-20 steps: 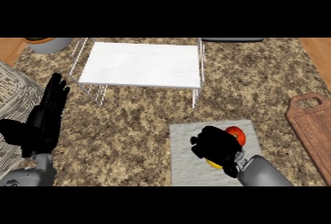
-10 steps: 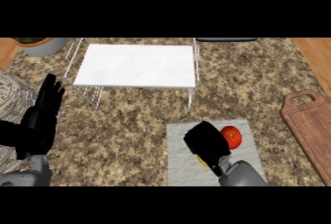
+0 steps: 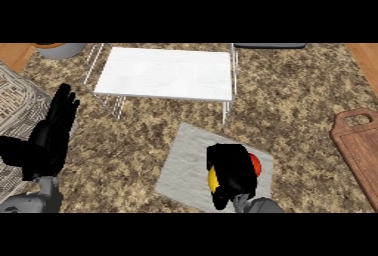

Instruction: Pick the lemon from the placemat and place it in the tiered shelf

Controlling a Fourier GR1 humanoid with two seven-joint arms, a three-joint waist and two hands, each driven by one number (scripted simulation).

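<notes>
The right hand [image 3: 232, 172] is curling around the lemon [image 3: 213, 180] on the grey placemat [image 3: 184, 165], while the left hand [image 3: 50, 135] is resting with straight fingers.

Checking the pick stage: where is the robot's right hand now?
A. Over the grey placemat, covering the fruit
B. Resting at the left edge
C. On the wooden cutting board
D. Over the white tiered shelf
A: the right hand sits over the placemat, with yellow and red fruit showing beside its fingers.

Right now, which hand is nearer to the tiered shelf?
Left. The left hand rests open just left of the tiered shelf, below its corner. The right hand is lower, over the placemat.
</notes>
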